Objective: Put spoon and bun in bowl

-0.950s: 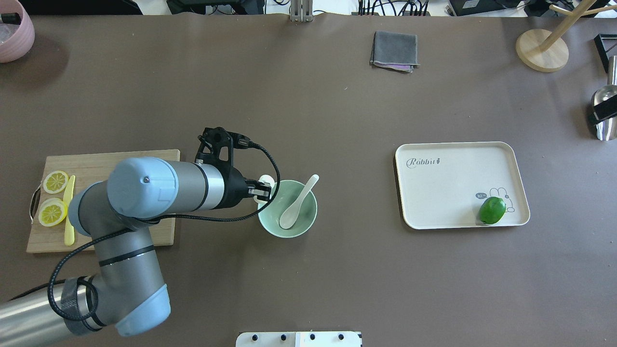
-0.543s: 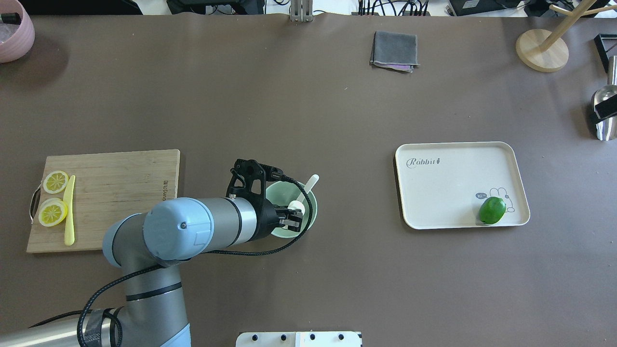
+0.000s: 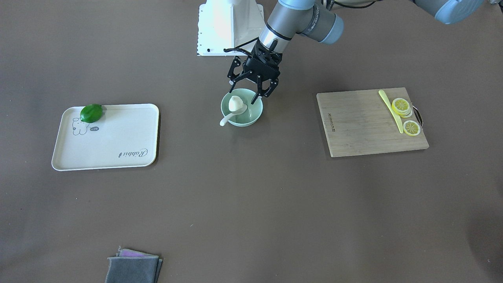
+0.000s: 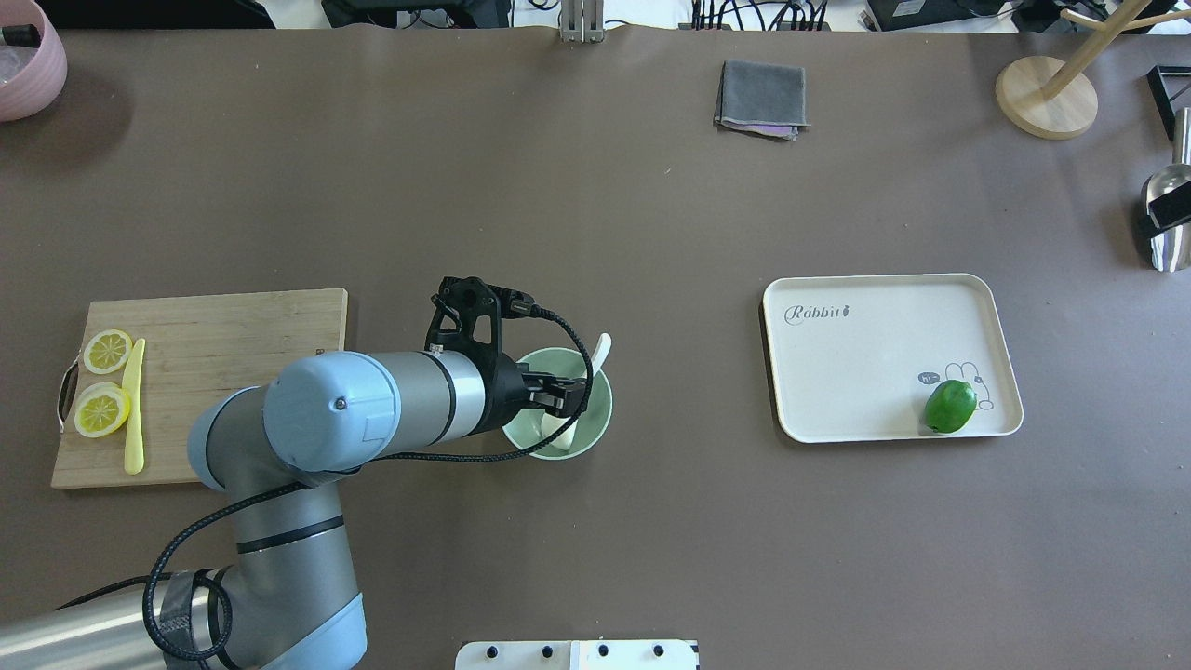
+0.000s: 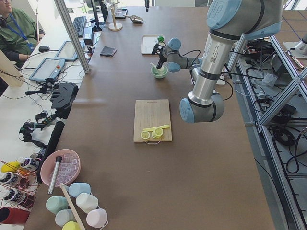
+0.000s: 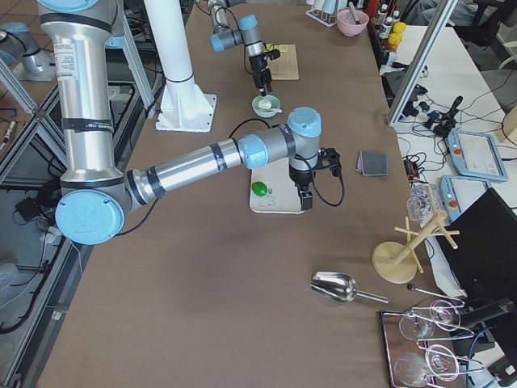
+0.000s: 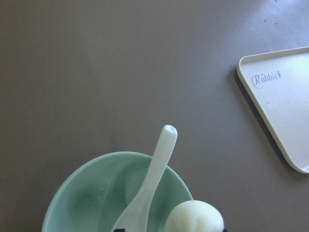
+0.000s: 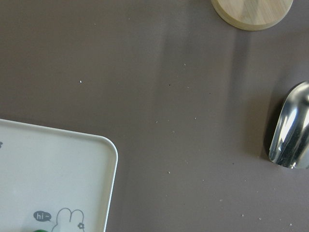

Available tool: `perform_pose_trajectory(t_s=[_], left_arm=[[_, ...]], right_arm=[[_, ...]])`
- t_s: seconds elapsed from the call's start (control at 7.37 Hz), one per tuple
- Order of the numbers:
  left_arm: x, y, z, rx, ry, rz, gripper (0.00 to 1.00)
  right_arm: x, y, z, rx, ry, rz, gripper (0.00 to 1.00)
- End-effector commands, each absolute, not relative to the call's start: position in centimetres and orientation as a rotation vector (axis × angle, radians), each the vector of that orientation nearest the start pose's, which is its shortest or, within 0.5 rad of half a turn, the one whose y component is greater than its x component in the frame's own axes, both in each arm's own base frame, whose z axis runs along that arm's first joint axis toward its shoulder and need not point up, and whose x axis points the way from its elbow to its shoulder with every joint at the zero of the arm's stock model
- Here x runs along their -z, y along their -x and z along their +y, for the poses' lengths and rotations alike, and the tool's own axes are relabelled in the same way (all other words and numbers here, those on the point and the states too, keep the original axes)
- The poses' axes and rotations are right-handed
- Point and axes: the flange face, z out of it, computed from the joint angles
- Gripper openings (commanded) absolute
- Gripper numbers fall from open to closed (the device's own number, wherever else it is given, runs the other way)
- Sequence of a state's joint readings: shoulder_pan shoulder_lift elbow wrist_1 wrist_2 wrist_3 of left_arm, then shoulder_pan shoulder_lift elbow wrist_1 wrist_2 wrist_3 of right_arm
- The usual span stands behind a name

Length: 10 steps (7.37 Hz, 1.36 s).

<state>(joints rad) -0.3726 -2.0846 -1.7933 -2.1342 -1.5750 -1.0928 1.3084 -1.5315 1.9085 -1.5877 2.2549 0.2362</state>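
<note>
Beneath me spreads the brown table (image 8: 169, 72), flecked with pale specks. A cream tray (image 8: 58, 164) fills my lower left, printed with a rabbit drawing (image 8: 67, 218) and a "hi" bubble (image 8: 42, 216). A round wooden base (image 8: 252, 12) shows at the top and a shiny metal scoop (image 8: 292, 128) at the right edge.

A long brown matte surface (image 5: 144, 143) runs down the middle of the room. Along one side stands a white bench (image 5: 19, 103) with a keyboard (image 5: 79, 26) and a tablet (image 5: 45, 69), and a slanted aluminium post (image 5: 73, 36) rises at the surface's edge. On the other side, an aluminium frame (image 5: 283, 96) stands over a dull floor (image 5: 288, 191) strewn with black cables (image 5: 283, 136). The light is even and the shadows are soft.
</note>
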Motion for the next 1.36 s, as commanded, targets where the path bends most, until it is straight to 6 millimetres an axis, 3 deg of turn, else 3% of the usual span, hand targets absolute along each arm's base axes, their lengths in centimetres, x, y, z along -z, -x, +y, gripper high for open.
perform_pose_trajectory(t_s=[0.0,0.27,0.41,0.54,0.68,0.95,1.22], left_arm=[[-20.3,-52.2,-36.6,-0.072,-0.541,1.168,0.84],[-21.1,-50.9,-38.5,-0.049,-0.538,1.129,0.97],[-21.9,-49.1,-40.8,-0.056,-0.455,1.083,0.98],[-22.7,-45.8,-44.2,-0.128,-0.425,1.031,0.98],[-24.3,-41.1,-48.3,-0.19,-0.382,0.956,0.98],[-25.6,-31.4,-53.3,-0.257,-0.299,0.827,0.99],[-32.1,-19.3,-56.9,-0.331,-0.297,0.723,0.98]], right_arm=[[-48.0,6.2,-50.3,0.148,-0.169,-0.741,1.0],[-49.3,5.9,-49.7,0.146,-0.151,-0.731,1.0],[-50.7,4.5,-48.6,0.114,-0.132,-0.725,1.0],[-52.8,3.0,-47.3,0.086,-0.102,-0.72,1.0],[-54.1,1.1,-46.6,0.099,-0.111,-0.707,1.0],[-57.3,-1.4,-43.9,0.106,-0.078,-0.699,1.0],[-59.7,-3.2,-41.6,0.061,-0.041,-0.693,1.0]])
